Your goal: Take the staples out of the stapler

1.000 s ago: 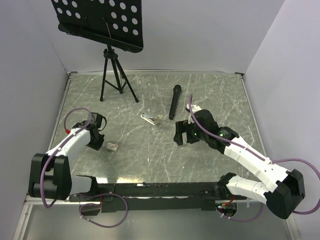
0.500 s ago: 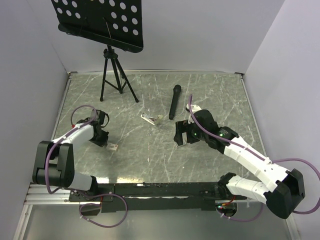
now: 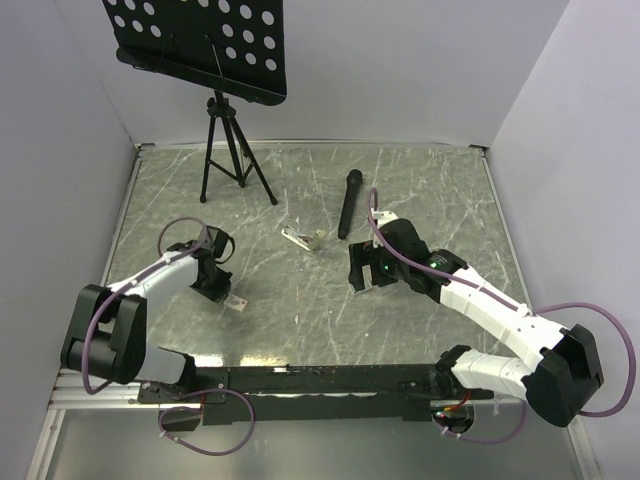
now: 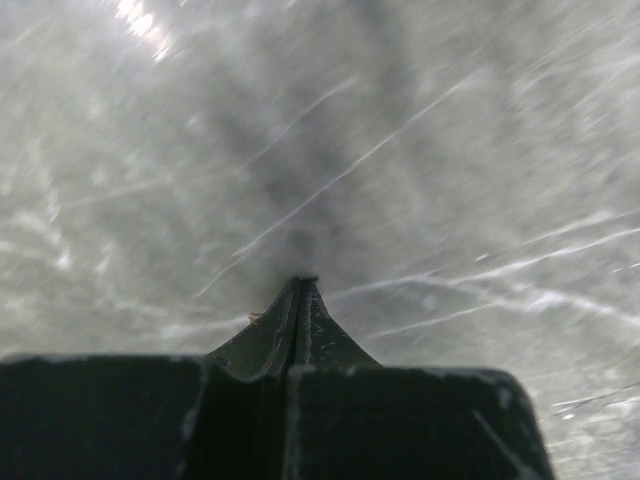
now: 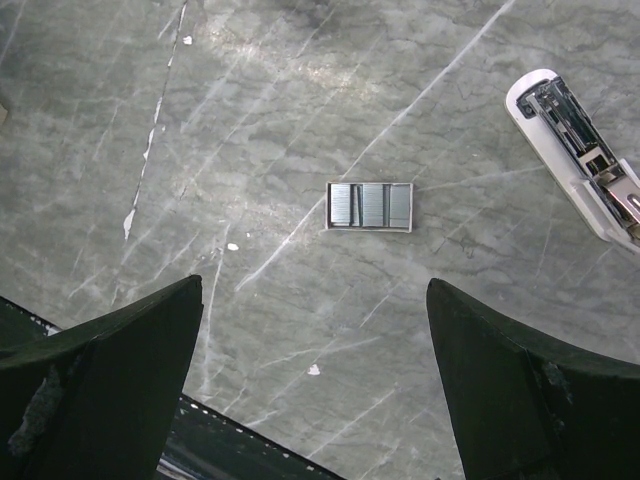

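One white stapler, open, metal channel bare.

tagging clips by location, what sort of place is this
Probably a robot lab test cell: a marbled table boxed in by plain white walls, with unrelated props laid out, a music stand, a microphone and an open stapler.

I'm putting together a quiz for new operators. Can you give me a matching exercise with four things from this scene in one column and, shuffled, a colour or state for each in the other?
Things:
1. stapler
2. microphone
3. left gripper
4. right gripper

States:
A. shut, holding nothing
B. white, lying opened up
C. wide open
D. black, lying flat

Pairs: 1-B, 2-D, 3-A, 4-C
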`<act>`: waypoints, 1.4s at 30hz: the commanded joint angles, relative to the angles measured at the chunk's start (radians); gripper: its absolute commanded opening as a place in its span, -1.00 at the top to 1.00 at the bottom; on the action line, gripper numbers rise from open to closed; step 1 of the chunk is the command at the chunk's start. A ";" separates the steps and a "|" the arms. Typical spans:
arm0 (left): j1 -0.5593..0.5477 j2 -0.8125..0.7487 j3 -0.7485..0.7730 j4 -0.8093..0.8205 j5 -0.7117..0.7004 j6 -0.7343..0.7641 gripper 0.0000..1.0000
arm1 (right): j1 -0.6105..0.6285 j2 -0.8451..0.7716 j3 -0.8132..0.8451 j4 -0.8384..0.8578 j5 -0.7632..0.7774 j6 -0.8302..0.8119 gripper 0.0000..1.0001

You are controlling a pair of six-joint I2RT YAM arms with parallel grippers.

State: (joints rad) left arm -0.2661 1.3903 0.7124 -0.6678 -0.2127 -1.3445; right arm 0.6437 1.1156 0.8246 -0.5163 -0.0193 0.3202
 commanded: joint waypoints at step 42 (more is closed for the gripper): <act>-0.038 -0.468 0.122 0.312 -0.022 0.740 -0.99 | 0.004 0.322 0.062 0.081 0.053 0.002 -0.99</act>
State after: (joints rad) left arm -0.3126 0.9428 0.8513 -0.4942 -0.3038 -0.8448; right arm 0.6437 1.3941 0.8383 -0.4633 0.0071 0.3176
